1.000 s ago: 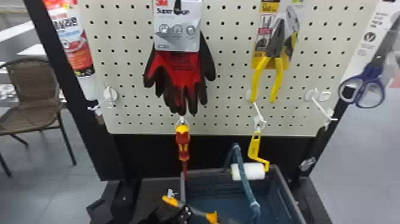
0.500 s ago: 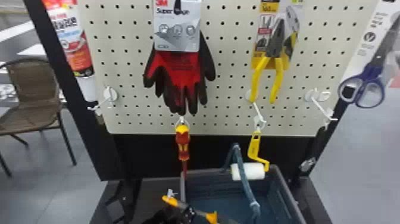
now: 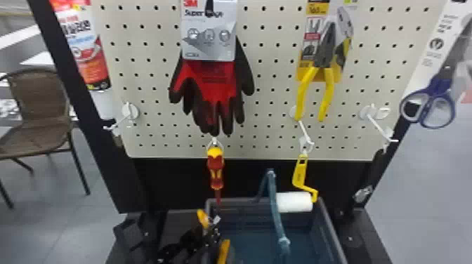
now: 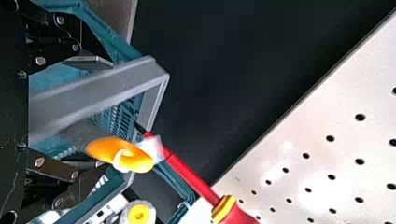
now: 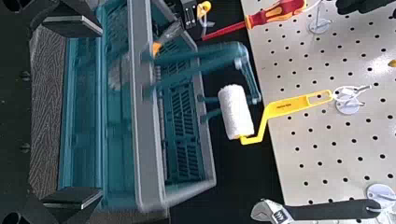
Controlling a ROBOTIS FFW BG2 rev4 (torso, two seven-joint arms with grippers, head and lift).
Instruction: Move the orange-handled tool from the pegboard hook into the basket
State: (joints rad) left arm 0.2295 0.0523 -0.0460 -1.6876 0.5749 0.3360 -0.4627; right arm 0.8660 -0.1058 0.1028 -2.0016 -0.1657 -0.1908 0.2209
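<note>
Left gripper (image 4: 100, 112) stands partly open, the orange-handled tool (image 4: 100, 148) tilted by its fingers at the grey-rimmed teal basket (image 5: 145, 116); I can't tell whether it still grips. Backing off crookedly, I could snag the handle and flip it outside.

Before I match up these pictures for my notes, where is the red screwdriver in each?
Head view: the screwdriver hangs centrally, below the gloves.
Left wrist view: its shaft runs from the basket's rim toward the pegboard.
Right wrist view: past the white roller, counting from the wrench.
Shared landmark: the pegboard.
</note>
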